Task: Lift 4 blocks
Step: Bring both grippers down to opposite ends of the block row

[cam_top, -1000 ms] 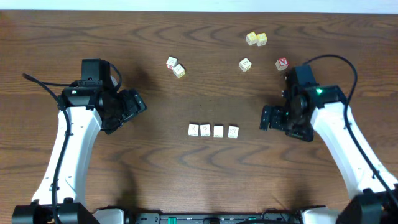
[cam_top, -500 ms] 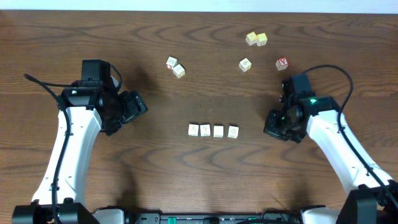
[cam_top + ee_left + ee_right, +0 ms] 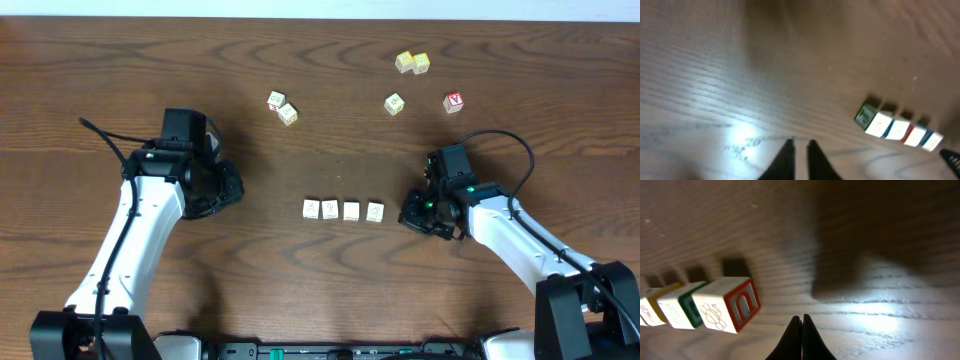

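Note:
Four small pale blocks lie in a row mid-table, from the leftmost [image 3: 311,208] to the rightmost [image 3: 374,211]. In the left wrist view the row [image 3: 896,130] shows at lower right, its near end face green. In the right wrist view the nearest block [image 3: 722,307] has a red side, with more of the row behind it. My left gripper [image 3: 232,186] is held up above the wood, well left of the row, its fingers [image 3: 787,152] nearly together and holding nothing. My right gripper [image 3: 405,216] sits just right of the row, its fingers [image 3: 807,330] pressed shut and empty.
Loose cubes lie at the back: two pale ones [image 3: 282,107] at back left, two yellow ones [image 3: 412,62] at back right, one pale cube [image 3: 394,103] and a red-lettered cube [image 3: 454,102]. The wooden table [image 3: 330,280] is bare at the front.
Both arms have moved inward toward the row, the right one coming close to its right end. Both grippers have gone from open to shut.

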Controlling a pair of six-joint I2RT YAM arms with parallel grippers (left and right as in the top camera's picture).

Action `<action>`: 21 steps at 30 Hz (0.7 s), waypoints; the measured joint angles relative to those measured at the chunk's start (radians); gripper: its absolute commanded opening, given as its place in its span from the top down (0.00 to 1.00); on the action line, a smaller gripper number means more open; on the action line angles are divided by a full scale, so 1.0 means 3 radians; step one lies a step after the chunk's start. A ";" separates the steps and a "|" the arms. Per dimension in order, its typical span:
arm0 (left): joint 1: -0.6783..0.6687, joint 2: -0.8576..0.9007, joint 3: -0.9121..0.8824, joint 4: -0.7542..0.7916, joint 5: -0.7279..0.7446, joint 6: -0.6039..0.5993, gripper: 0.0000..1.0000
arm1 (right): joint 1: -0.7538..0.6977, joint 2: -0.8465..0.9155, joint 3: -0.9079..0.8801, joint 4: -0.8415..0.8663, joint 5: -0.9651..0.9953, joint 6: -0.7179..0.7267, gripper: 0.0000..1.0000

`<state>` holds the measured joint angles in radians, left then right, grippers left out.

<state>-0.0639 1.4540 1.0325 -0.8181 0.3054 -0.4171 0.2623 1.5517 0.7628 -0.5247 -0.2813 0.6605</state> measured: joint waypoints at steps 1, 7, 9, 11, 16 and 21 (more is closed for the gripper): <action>-0.0001 0.0005 0.0000 0.0027 0.0003 -0.0029 0.93 | 0.0000 0.0000 0.0000 -0.0001 0.0001 0.0008 0.99; -0.0150 0.0238 0.0000 0.0132 0.0014 -0.0111 0.93 | 0.0000 0.0000 0.0000 -0.0017 0.0001 0.0024 0.99; -0.0245 0.0381 0.0000 0.0203 0.0038 -0.0106 0.93 | 0.0001 0.0000 0.0000 -0.0017 0.0001 0.0031 0.99; -0.0360 0.0549 0.0000 0.0309 0.0104 -0.0079 0.93 | 0.0027 0.0000 0.0000 -0.0010 0.0011 0.0032 0.99; -0.0533 0.0807 -0.0004 0.0497 0.0196 -0.0053 0.93 | 0.0160 0.0000 0.0000 0.0071 0.0076 0.0032 0.99; -0.0537 0.0947 -0.0004 0.0524 0.0211 -0.0039 0.93 | 0.0206 0.0000 0.0000 0.0122 0.0095 0.0033 0.99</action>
<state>-0.2249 1.7382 1.0313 -0.6609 0.3687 -0.4290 0.3241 1.5517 0.7628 -0.4881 -0.2527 0.6704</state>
